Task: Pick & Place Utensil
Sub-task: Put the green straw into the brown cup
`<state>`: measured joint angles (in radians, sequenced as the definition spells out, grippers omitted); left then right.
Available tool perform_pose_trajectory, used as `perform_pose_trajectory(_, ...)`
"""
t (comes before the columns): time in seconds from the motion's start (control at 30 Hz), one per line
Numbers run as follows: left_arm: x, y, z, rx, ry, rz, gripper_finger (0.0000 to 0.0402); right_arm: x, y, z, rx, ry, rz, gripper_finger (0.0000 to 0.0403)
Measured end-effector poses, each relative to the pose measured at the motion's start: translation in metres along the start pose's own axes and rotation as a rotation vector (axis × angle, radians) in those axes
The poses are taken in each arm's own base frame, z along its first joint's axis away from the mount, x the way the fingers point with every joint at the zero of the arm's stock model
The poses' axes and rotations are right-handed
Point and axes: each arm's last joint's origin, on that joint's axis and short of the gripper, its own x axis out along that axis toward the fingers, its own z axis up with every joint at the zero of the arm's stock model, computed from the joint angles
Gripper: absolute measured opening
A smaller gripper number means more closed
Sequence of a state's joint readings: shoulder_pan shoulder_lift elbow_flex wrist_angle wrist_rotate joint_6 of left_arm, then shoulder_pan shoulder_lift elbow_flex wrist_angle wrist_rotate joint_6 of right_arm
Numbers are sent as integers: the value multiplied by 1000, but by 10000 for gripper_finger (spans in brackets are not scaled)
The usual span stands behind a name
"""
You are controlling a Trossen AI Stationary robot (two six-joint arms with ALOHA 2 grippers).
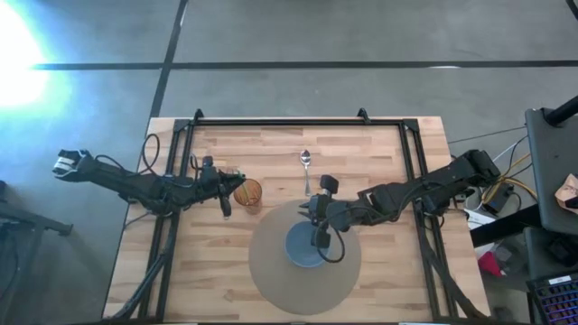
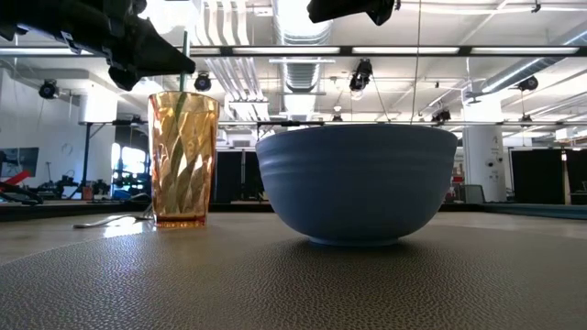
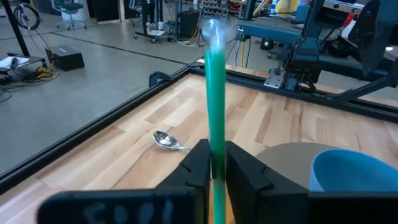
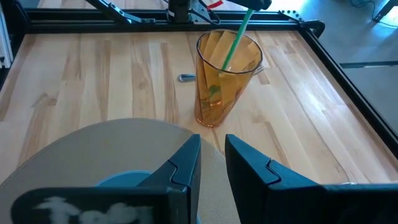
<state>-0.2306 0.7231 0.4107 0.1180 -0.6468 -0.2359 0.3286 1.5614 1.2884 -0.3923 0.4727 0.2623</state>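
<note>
An amber ribbed cup [image 1: 247, 192] [image 2: 183, 156] [image 4: 224, 74] stands on the wood just left of the round grey mat [image 1: 271, 275]. A green stick-like utensil [image 4: 236, 37] [image 3: 216, 93] leans in the cup, its lower end inside. My left gripper [image 3: 216, 146] [image 1: 230, 188], just left of the cup, is shut on it. A blue bowl [image 1: 304, 246] [image 2: 358, 183] sits on the mat. My right gripper [image 4: 212, 140] [image 1: 314, 217] hovers over the bowl's far rim, slightly open with nothing between its fingers. A metal spoon [image 1: 306, 162] [image 3: 165, 141] lies on the wood beyond the mat. My left gripper pinches the green utensil's shaft [image 3: 216, 168] between its two fingers, above the cup's rim. The fingers come nearly level from the table's left and lie across the shaft. The utensil stands tilted, its lower end in the cup and its top end [image 3: 214, 31] above the fingers.
A black frame rail [image 1: 298, 120] runs along the table's far edge and down both sides. Bare wood shows at the near left and far left of the table.
</note>
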Motion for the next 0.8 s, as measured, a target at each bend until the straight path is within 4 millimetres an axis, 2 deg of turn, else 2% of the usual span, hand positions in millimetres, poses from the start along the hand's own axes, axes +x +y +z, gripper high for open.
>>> perform_pose_trajectory(0.2,0,0,0,0,2,1,99,0,0,0,0,0,0,68)
perform_pose_trajectory(0.4,0,0,1,-7,-3,0,137,0,0,0,0,0,0,68)
perform_pose_trajectory(0.63,-2,-2,15,-26,-26,-5,153,0,0,0,0,0,0,68)
perform_pose_trajectory(0.8,-7,-2,30,20,37,11,152,0,0,0,0,1,0,68)
